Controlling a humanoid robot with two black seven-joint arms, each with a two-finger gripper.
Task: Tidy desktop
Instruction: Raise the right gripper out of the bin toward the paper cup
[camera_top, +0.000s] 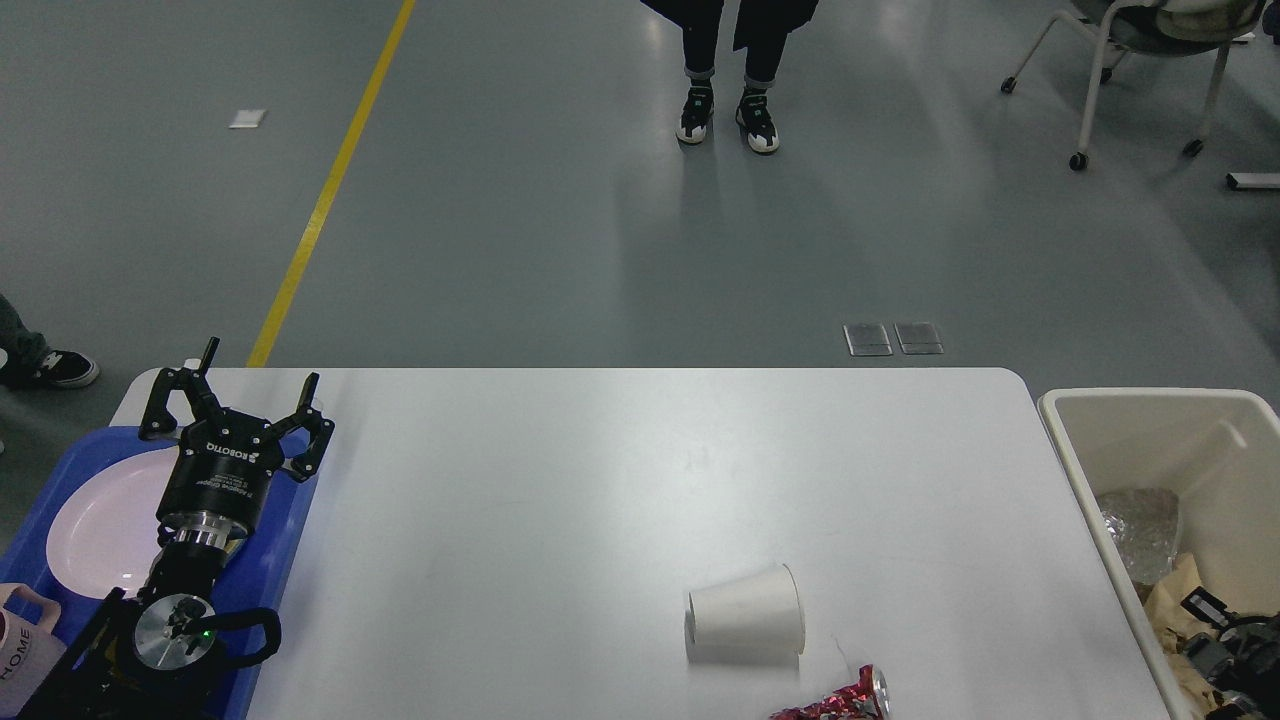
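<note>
Grey floor with a yellow line lies beyond the desktop, smooth, white, round-cornered, filling the lower view. A cream bin at its right edge has the right gripper inside, partly cut off by the picture's edge; its state is unreadable. The left gripper, marked ROBOTIQ, gapes wide over a blue tray. A paper cup lies tipped.

Light was bright and even, from overhead. The grey floor carried soft pale reflections and faint streaked shadows below the standing person's shoes. The white counter showed mild sheen without harsh glare. The paper cup cast a thin shadow. Focus stayed sharp throughout.
</note>
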